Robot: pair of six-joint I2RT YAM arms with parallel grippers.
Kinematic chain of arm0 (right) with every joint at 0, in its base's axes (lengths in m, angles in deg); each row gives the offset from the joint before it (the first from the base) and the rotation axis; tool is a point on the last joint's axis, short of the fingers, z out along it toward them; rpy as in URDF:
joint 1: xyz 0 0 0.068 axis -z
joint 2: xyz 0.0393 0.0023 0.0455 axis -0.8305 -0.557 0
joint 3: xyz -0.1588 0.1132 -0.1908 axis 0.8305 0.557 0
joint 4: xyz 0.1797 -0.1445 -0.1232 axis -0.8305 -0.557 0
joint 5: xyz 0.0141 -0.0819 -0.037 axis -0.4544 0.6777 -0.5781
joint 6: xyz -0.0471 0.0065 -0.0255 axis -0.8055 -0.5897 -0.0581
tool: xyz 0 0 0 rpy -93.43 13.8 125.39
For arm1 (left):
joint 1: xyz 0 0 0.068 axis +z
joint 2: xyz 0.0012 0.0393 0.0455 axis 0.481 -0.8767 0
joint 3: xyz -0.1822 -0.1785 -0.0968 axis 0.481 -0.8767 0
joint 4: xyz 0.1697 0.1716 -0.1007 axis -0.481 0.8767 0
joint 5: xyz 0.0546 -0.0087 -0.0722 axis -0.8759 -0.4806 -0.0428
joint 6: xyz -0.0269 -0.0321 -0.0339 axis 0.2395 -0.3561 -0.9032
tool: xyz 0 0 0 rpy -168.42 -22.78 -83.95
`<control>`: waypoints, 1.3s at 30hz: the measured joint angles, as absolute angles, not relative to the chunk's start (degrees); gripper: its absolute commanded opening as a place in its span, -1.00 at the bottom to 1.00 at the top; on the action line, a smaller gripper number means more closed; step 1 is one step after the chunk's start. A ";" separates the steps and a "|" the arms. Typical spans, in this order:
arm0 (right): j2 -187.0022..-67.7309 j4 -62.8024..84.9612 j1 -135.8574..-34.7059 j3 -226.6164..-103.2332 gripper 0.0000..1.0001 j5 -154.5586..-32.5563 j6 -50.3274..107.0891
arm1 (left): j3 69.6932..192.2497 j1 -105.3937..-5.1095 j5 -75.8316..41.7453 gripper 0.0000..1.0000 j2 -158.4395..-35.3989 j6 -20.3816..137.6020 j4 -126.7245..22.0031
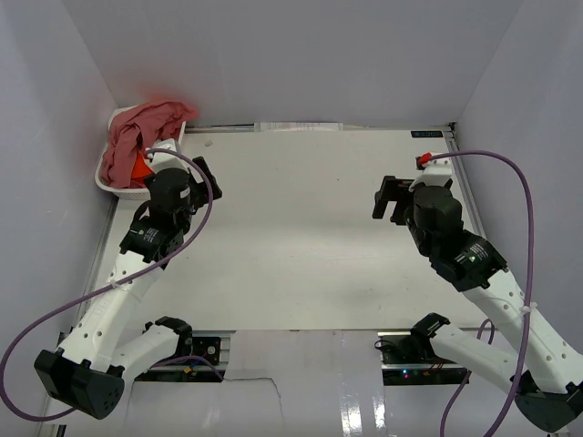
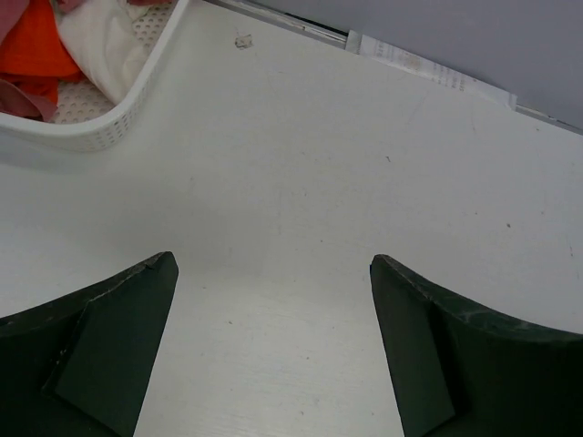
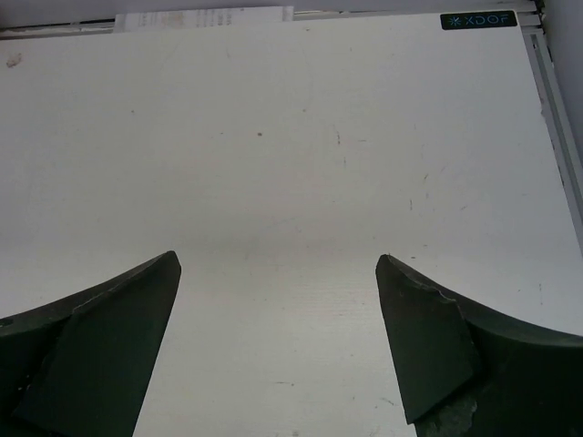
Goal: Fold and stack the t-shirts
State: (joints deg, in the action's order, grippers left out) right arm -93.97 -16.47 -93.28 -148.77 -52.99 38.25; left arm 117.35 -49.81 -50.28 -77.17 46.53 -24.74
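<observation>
Seen from above, your three shirts sit together in the white basket (image 1: 104,180) at the 10 o'clock corner of the table (image 1: 301,237). The pink t-shirt (image 1: 137,132) is heaped on top and spills over the rim. The orange-red t-shirt (image 1: 139,167) shows as a small patch beneath it, on the basket's 5 o'clock side. In your left wrist view the cream-white t-shirt (image 2: 102,45) lies bunched against the basket wall, with the orange-red one just at its 9 o'clock. All three are crumpled.

Your left gripper (image 1: 206,178) hangs over bare table near the basket's 4 o'clock. Its jaws are spread wide and pinch nothing, and its wrist view shows only tabletop in the gap. Your right gripper (image 1: 390,198) is well apart from it, toward the table's 3 o'clock edge, with jaws likewise spread wide over bare tabletop. Its wrist view looks toward the far edge, where a small dark label (image 3: 477,20) sits at 1 o'clock. A purple cable (image 1: 519,182) loops off the right arm, and another loops off the left.
</observation>
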 measured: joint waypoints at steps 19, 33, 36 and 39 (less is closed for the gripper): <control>-98.88 -17.01 -93.28 -151.13 0.80 -55.55 33.40 | 153.17 -42.03 -55.63 0.96 -114.33 47.45 -12.91; -100.22 -18.04 -93.28 -155.62 0.80 -58.91 32.46 | 169.80 -18.21 -54.47 0.85 -134.04 41.57 -7.06; -101.46 -18.26 -93.28 -155.75 0.80 -59.57 31.96 | 172.73 -18.51 -54.49 0.85 -139.09 40.96 -6.84; -102.34 -18.37 -93.28 -155.75 0.80 -59.74 31.43 | 176.56 -18.82 -54.69 0.84 -143.73 40.67 -6.12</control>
